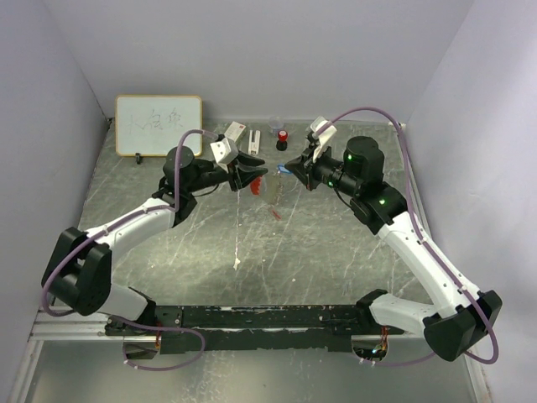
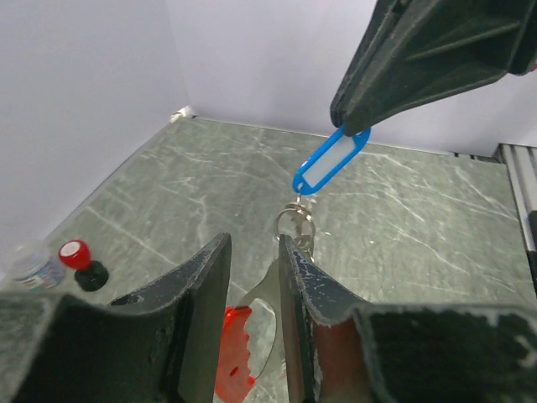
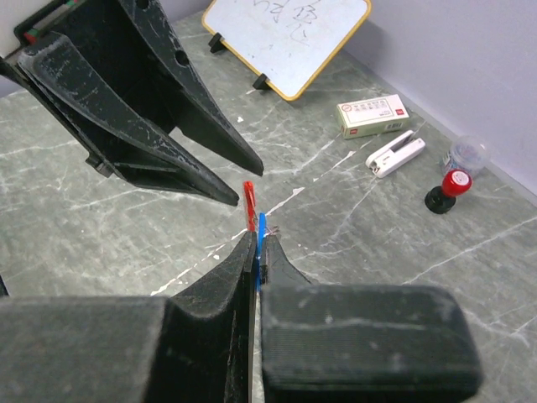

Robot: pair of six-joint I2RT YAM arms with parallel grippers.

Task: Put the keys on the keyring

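My left gripper (image 1: 254, 172) is part open and holds nothing; a curved red piece (image 2: 233, 353) and a grey piece hang from the ring. The thin metal ring (image 2: 294, 222) is just past the fingertips. The curved red piece also shows under the gripper in the top view (image 1: 256, 186). My right gripper (image 1: 291, 166) is shut on the keyring's blue tag (image 3: 262, 228), seen edge-on in the right wrist view. The tag hangs from the right gripper (image 2: 352, 122) just above the ring. A small red piece (image 1: 274, 216) hangs below the ring too; I cannot tell if it is the red key.
A whiteboard (image 1: 159, 125) stands at the back left. Behind the grippers are a white-and-red box (image 1: 234, 131), a white clip-like item (image 1: 252, 141), a small red-and-black bottle (image 1: 282, 139) and a clear cup (image 1: 276, 126). Walls close three sides.
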